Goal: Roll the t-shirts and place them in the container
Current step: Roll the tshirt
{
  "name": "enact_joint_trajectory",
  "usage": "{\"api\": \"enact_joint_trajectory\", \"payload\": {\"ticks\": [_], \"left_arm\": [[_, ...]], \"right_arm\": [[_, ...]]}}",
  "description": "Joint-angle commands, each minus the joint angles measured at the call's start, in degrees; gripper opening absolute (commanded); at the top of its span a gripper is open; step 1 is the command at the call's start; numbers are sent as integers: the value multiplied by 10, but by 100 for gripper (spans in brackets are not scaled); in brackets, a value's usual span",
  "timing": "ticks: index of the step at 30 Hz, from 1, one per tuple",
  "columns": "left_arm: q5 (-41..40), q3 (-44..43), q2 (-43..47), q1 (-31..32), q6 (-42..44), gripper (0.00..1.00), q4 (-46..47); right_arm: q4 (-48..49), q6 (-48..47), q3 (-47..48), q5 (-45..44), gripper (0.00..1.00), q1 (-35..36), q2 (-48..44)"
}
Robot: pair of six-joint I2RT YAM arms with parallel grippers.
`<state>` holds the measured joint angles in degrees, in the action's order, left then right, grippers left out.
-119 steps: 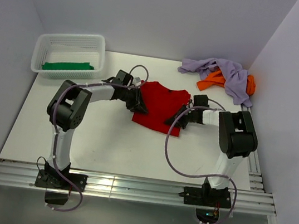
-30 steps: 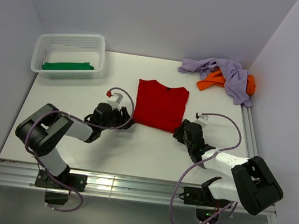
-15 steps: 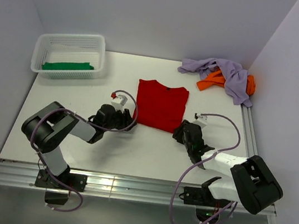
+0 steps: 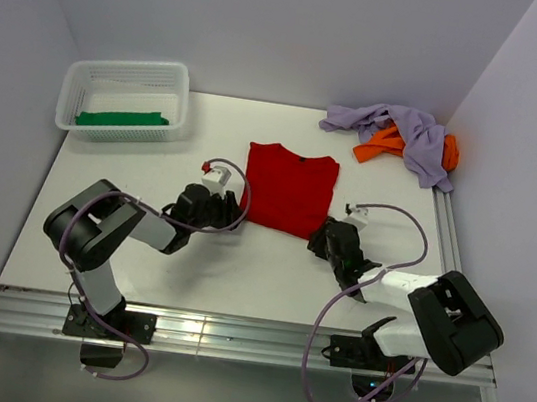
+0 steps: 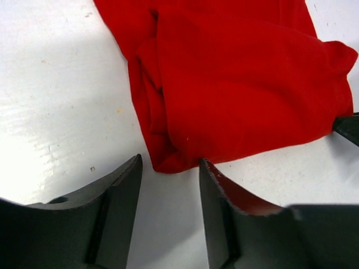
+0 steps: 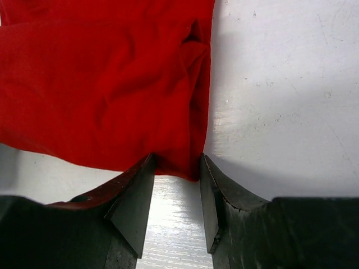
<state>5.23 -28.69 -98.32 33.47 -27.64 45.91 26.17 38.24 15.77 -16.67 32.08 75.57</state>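
Two grippers stand at the near hem of the red t-shirt (image 4: 288,189), one at each near corner.

1. Left gripper (image 5: 170,168): fingers apart. The left near corner of the red t-shirt (image 5: 241,95) lies right at the mouth of the jaws, not pinched. The cloth spreads ahead of the fingers and to their right.

2. Right gripper (image 6: 177,168): fingers apart. The right near corner of the red t-shirt (image 6: 95,84) sits between the tips, not clamped. The cloth spreads ahead and to the left.

3. Governing relation: the shirt lies folded to a rough square, flat on the table (image 4: 238,267), about as wide as it is long. Neither arm is nearer; each has its own corner. Judgement: the next move calls for both jaws to close on the hem and turn it over away from the arms.

4. Surroundings: nothing lies between fingers and hem. Well ahead and to the right, the lavender t-shirt (image 4: 401,125) is heaped over the orange t-shirt (image 4: 383,145). Well ahead and to the left, the green t-shirt (image 4: 122,120) lies in the white basket (image 4: 182,72). None obstructs the roll path.

5. Risk, as judged: the doubled edge at each corner may slip, leaving only one layer gripped.
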Motion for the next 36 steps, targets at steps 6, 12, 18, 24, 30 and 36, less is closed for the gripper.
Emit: {"api": "enact_joint_trajectory", "payload": {"ticks": [6, 12, 18, 24, 30, 36], "left_arm": [[9, -43, -37, 4, 20, 28, 11], [14, -50, -25, 3, 2, 0, -24], [32, -54, 30, 5, -38, 0, -114], [31, -64, 121, 19, -78, 0, -249], [66, -116, 173, 26, -141, 1, -425], [87, -169, 176, 27, -171, 0, -557]], "right_arm": [[25, -16, 35, 1, 24, 5, 34], [-58, -15, 58, 13, 0, 5, 1], [-195, 17, 79, 33, 0, 5, -74], [-389, 60, 138, 87, 0, 5, -137], [-505, 88, 158, 145, 0, 3, -198], [-560, 100, 166, 206, 0, -17, -227]]}}
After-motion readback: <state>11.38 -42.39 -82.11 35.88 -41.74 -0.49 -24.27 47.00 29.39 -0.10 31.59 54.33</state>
